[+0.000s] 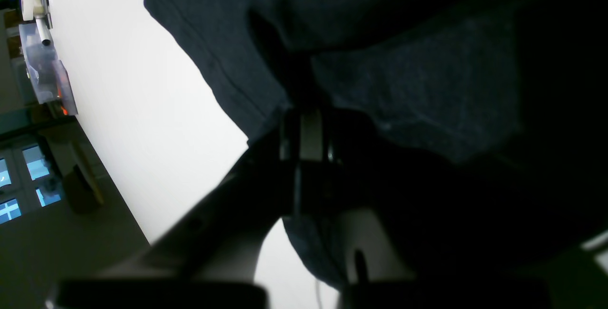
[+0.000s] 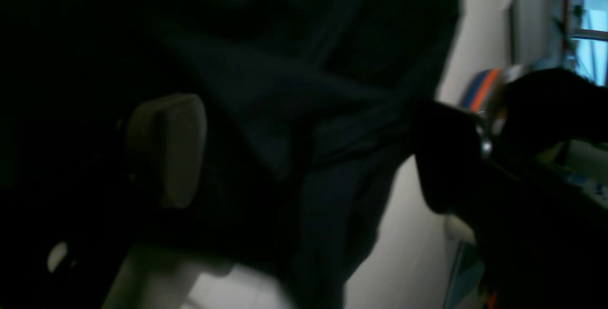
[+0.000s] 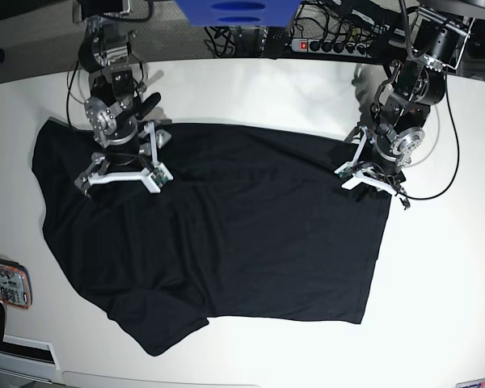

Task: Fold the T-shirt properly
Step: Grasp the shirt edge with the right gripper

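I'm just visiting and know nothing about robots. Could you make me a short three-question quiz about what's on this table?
1. True or false: the T-shirt lies spread out on the white table.
2. Which is nearer the shirt's edge on the overhead view's right side? A) left end effector B) right end effector
3. Fill in: the shirt's colour is ____.

Key: 1 true; 2 A; 3 black.
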Robot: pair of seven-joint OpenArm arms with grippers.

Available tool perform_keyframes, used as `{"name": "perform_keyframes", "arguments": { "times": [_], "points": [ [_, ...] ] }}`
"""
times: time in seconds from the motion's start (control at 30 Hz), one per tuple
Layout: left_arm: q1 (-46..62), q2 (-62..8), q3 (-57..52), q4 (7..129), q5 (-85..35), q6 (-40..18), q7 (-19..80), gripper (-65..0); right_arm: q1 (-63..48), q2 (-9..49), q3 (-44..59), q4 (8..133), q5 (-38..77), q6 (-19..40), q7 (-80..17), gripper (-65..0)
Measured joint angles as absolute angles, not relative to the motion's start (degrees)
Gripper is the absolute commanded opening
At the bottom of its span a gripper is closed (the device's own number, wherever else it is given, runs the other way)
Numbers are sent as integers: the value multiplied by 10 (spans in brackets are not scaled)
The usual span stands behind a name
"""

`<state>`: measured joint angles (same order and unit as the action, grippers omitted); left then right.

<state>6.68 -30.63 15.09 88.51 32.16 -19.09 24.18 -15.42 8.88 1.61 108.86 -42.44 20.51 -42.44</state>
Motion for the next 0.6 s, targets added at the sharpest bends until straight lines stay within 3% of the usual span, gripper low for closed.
{"name": "perform_keyframes", "arguments": {
  "times": [0.6],
  "points": [
    [67, -307, 149, 885, 322, -191, 240, -650, -156, 89, 18, 1037, -423, 204, -423, 0]
  ]
}}
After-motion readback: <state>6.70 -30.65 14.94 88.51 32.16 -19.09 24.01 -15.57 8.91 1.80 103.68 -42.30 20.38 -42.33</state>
